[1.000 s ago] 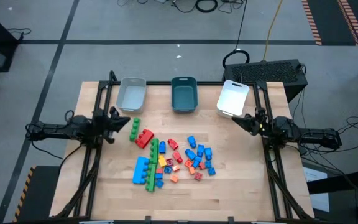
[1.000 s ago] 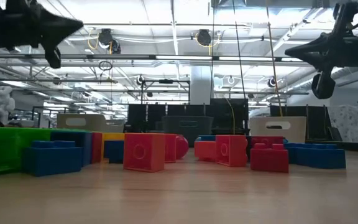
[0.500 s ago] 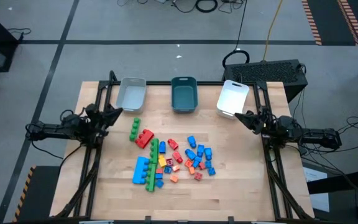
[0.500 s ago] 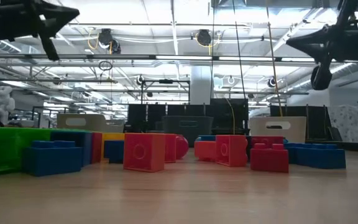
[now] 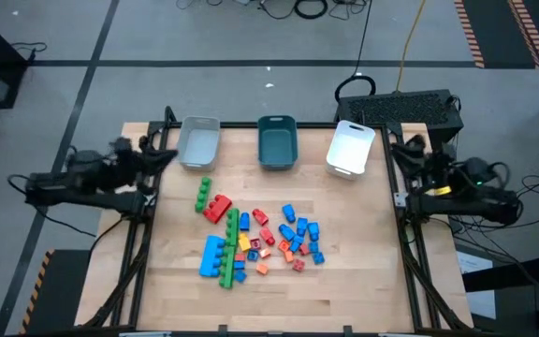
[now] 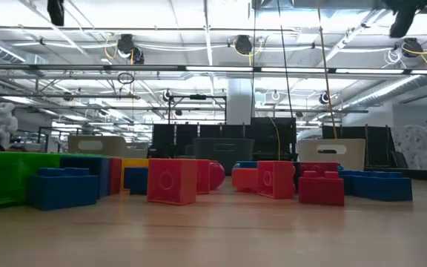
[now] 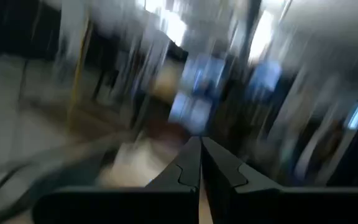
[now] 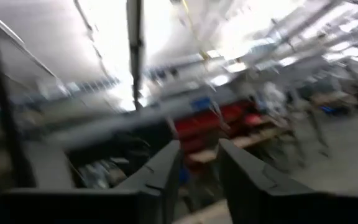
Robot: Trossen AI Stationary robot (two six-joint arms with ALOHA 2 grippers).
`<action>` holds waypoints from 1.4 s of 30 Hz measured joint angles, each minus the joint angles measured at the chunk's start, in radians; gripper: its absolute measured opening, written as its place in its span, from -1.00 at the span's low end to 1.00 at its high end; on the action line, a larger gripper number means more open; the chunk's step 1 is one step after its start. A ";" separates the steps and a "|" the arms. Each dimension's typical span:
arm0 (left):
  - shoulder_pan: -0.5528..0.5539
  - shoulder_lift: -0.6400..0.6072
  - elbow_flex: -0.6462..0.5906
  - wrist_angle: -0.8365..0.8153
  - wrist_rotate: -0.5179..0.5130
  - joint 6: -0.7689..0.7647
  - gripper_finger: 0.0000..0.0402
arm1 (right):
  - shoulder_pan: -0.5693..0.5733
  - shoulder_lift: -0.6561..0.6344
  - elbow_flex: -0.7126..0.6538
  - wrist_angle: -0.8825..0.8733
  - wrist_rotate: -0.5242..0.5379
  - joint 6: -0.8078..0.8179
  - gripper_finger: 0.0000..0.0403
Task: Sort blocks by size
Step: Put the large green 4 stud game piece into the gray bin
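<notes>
High view has the blocks (image 5: 255,236) all piled in a loose cluster on the middle of the bench (image 5: 363,271), none of them in a tray. A green one and a red one sit at the cluster's far-left edge, a long green bar and a blue plate lie toward the near side, and the small blue, red and orange bits are scattered to the right of those. Along the far edge there's a grey tray (image 5: 197,140), a teal tray (image 5: 277,141) and a white tray (image 5: 351,147), side by side with gaps between them.

Left gripper (image 5: 162,154) is up off the bench at the left edge, just beside the grey tray, well apart from the blocks. Its wrist view shows the fingers (image 7: 188,169) pressed together, nothing between them. Right gripper (image 5: 402,147) is out at the right edge near the white tray, also well away from the pile; its wrist view shows the two fingers (image 8: 165,167) with a narrow gap and nothing in it (both wrist views are badly smeared, so don't ask me about the background).

Low view just shows blocks lined up across the bench, red ones (image 6: 171,180) in the middle, blue and green on the left.
</notes>
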 joint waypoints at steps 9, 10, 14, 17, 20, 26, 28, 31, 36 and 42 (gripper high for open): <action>0.000 0.445 0.211 -0.492 0.241 -0.081 -0.76 | 0.000 0.082 0.205 -0.423 0.009 0.058 -0.06; 0.000 0.481 0.211 -0.493 0.263 -0.092 -0.72 | 0.000 0.087 0.206 -0.431 0.008 0.063 -0.04; 0.000 0.592 0.211 -0.491 0.301 -0.099 -0.49 | 0.000 0.107 0.206 -0.474 0.004 0.082 0.01; 0.003 0.642 0.211 -0.492 0.287 -0.098 -0.34 | 0.000 0.116 0.206 -0.510 0.002 0.085 0.02; 0.027 0.680 0.211 -0.495 0.222 -0.187 -0.27 | 0.000 0.125 0.206 -0.539 0.000 0.097 0.02; 0.105 0.745 0.211 -0.657 0.147 -0.432 -0.26 | 0.000 0.142 0.206 -0.562 0.001 0.137 0.04; 0.129 0.767 0.211 -0.714 0.136 -0.428 -0.26 | 0.000 0.149 0.206 -0.572 0.001 0.142 0.06; 0.165 0.801 0.211 -0.716 0.116 -0.374 -0.26 | 0.000 0.164 0.206 -0.590 0.001 0.163 0.08; 0.221 0.856 0.211 -0.725 0.125 -0.356 -0.26 | 0.000 0.185 0.206 -0.606 -0.001 0.182 0.12; 0.273 0.922 0.200 -0.714 0.209 -0.358 -0.26 | 0.000 0.200 0.206 -0.607 -0.002 0.183 0.16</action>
